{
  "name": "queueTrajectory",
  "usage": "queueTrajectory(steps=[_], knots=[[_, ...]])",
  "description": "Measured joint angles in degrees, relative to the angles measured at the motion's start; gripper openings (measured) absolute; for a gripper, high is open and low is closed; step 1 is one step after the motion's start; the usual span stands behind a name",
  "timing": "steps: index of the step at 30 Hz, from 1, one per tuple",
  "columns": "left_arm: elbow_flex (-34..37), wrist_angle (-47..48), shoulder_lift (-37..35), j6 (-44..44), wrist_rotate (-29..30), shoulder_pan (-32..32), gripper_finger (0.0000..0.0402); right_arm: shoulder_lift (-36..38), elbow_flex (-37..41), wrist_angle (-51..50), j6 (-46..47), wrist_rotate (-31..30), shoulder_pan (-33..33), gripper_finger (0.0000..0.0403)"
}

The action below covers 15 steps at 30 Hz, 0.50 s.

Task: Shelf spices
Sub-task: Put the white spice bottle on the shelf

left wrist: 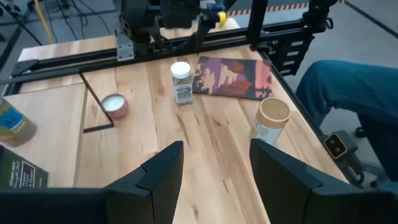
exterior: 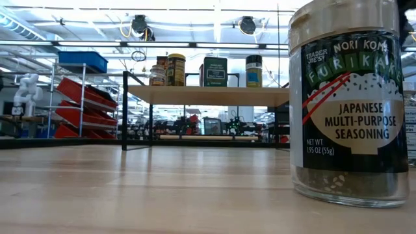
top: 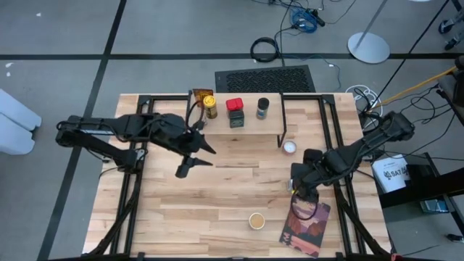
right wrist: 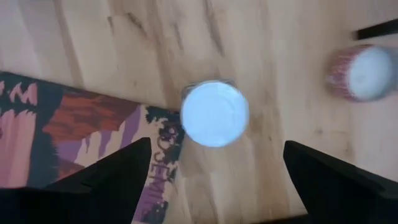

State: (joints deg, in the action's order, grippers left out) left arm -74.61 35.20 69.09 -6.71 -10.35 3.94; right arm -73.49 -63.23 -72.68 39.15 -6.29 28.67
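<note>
Right tool [right wrist: 214, 165] hanging wide open over white-capped jar [right wrist: 214, 114] beside book [right wrist: 74, 134], left tool [left wrist: 214, 165] waiting half-open above worktop [top: 217, 196]

White-lidded jar [right wrist: 214, 114] between open claw [right wrist: 214, 180]

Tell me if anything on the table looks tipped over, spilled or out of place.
Nothing spilled or damaged. The book lies askew, overhanging the table's near edge. The white-capped jar, tan-lidded jar and small red tin stand upright but off the shelf. The right hand is open above the white-capped jar.
</note>
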Motion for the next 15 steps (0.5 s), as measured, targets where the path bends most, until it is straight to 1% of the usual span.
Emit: queueTrajectory(steps=[3, 7, 15], knots=[[0.0, 0.0, 0.0, 0.0, 0.9, 0.8, 0.0195, 1.6, 4.1, 4.5, -1.0, 0.7, -0.6, 0.0353], [0.0, 0.0, 0.0, 0.2, 1.5, 1.8, 0.0195, 2.0, 7.6, 8.4, -2.2, 0.7, -1.5, 0.0353], [0.0, -0.4, 0.0, -0.1, 1.9, 2.2, 0.0195, 2.0, 11.7, 14.2, -3.8, 3.8, -5.1, 0.0353]])
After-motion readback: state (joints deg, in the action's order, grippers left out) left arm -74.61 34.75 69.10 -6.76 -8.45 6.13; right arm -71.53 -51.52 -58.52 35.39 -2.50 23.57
